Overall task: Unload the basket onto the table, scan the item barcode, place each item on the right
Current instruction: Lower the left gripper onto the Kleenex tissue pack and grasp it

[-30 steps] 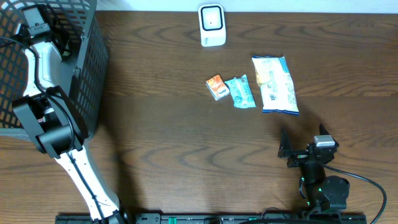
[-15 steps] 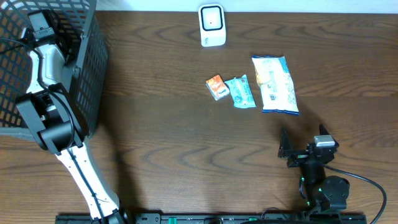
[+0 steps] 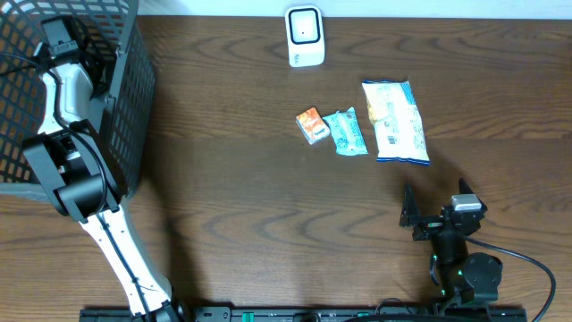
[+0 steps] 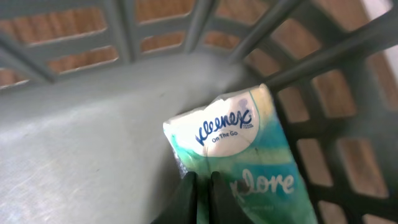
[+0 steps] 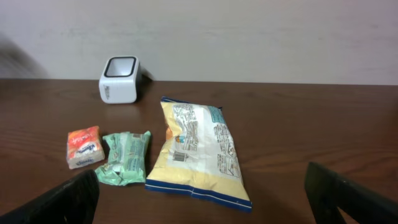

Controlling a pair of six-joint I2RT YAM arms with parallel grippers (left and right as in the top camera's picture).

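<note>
- Teal-and-white tissue pack [image 4: 236, 155] lies on the floor of the grey mesh basket [image 3: 125, 107] at the far left of the table.
- Left gripper [image 4: 202, 186] is inside the basket, its 2 fingers pressed together on the pack's near edge, seemingly pinching the wrapper.
- Long axis of the pack runs away from those fingers, slanting left.
- Scanner [image 3: 305, 36] stands well right of the basket, so the left arm is nearer.
- Right gripper [image 5: 208, 196] rests at the near right, spread wide and empty.
</note>
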